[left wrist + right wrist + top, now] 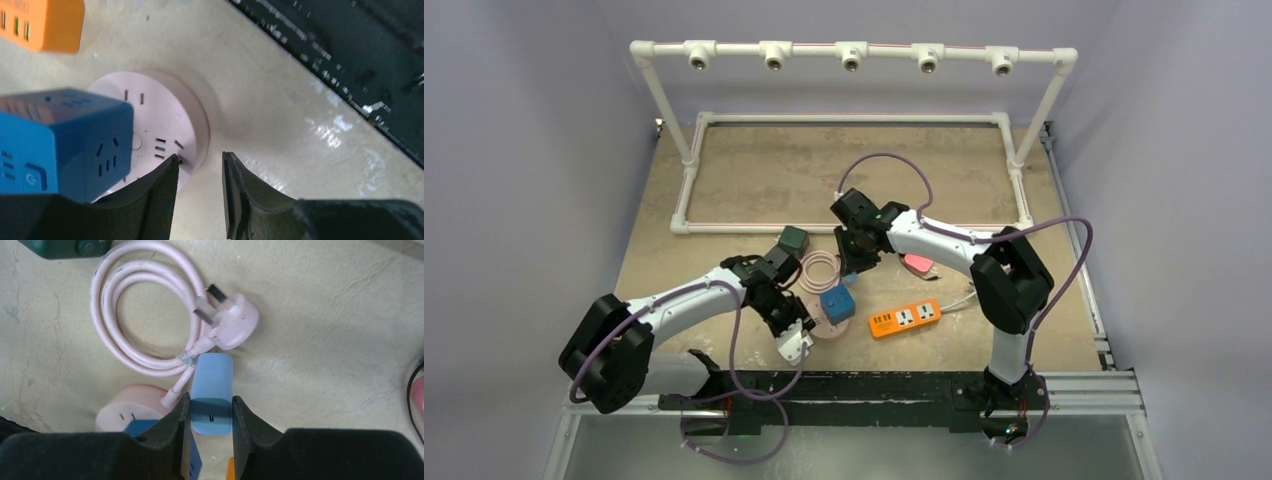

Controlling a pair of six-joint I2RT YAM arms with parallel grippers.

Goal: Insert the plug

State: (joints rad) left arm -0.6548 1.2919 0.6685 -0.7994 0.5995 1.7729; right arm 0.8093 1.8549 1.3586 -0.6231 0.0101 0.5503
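Looking through the right wrist camera, I found the plug (212, 377), a pale blue oblong block with rounded corners and a small dark mark on its face, clamped between the pads of the right gripper (210, 401). It filled the lower centre of that frame, its long axis running straight up the picture in line with the fingers. A corner of the blue cube socket (137, 427) peeked out at the bottom of the frame, beside the finger on the picture's left, with the pink round socket (125, 405) just above it. I judged that the receptacles lay down-frame of the plug and beneath it, and that the right arm, already holding it, was the one to carry it in. The left gripper (200, 157) had its jaws parted at the lower centre of its own view, straddling the pink socket's rim; I saw nothing pinched. The plug's prongs were hidden, so I could not tell which socket face they would meet.
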